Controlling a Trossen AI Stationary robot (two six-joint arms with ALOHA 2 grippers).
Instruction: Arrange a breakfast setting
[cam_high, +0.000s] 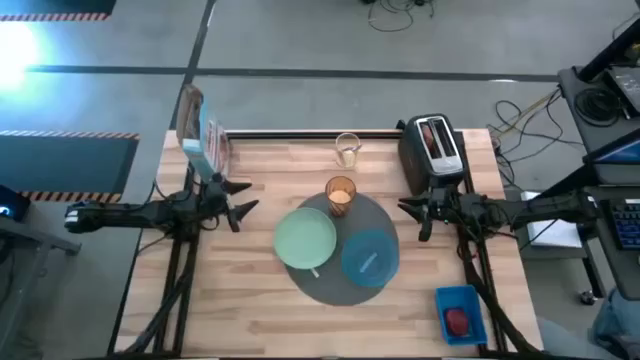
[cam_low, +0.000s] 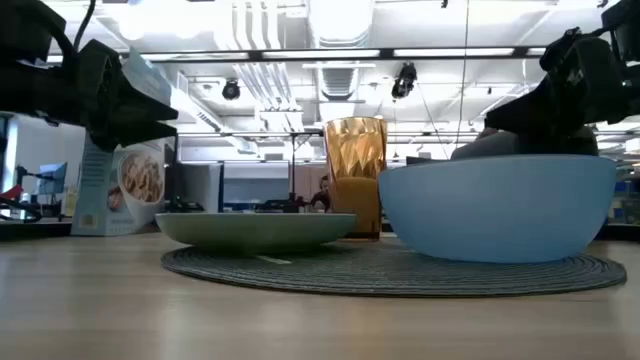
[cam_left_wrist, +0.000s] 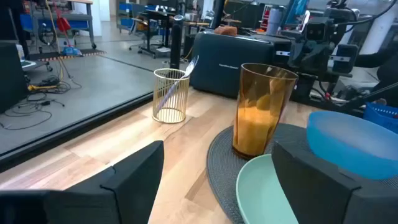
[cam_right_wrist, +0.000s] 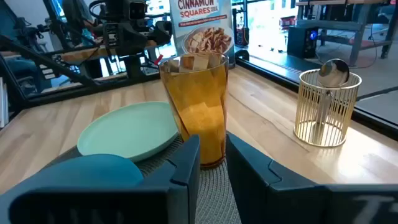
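Mat: round dark-grey mat (cam_high: 340, 262) lies mid-desk, a little toward the near edge; it serves as the base the setting is gathered on
Plate: pale green plate (cam_high: 305, 240) sits on the mat's left part, bare, likely waiting for toast
Bowl: blue bowl (cam_high: 369, 256) on the mat's right part, just beside the plate; nothing visible in it
Glass: amber glass (cam_high: 340, 194) upright at the mat's far rim, behind plate and bowl, an amber drink in its lower half
Left gripper: left gripper (cam_high: 240, 199) hovers over bare desk left of the mat, fingers spread wide, holding nothing
Right gripper: right gripper (cam_high: 408, 212) hovers right of the mat, in front of the toaster, fingers close together with a narrow gap, nothing between them
Cereal box: cereal box (cam_high: 203, 140) stands at the far left corner, behind the left gripper
Toaster: black toaster (cam_high: 434, 152) near the far right corner, slices in its slots
Utensil holder: wire holder (cam_high: 347, 149) at the far edge, beyond the glass
Blue tray: blue tray (cam_high: 460, 313) at the near right corner with a small red food piece (cam_high: 457, 321)
Obstructions: the glass looks easiest to knock on any reach from the far edge toward plate or bowl
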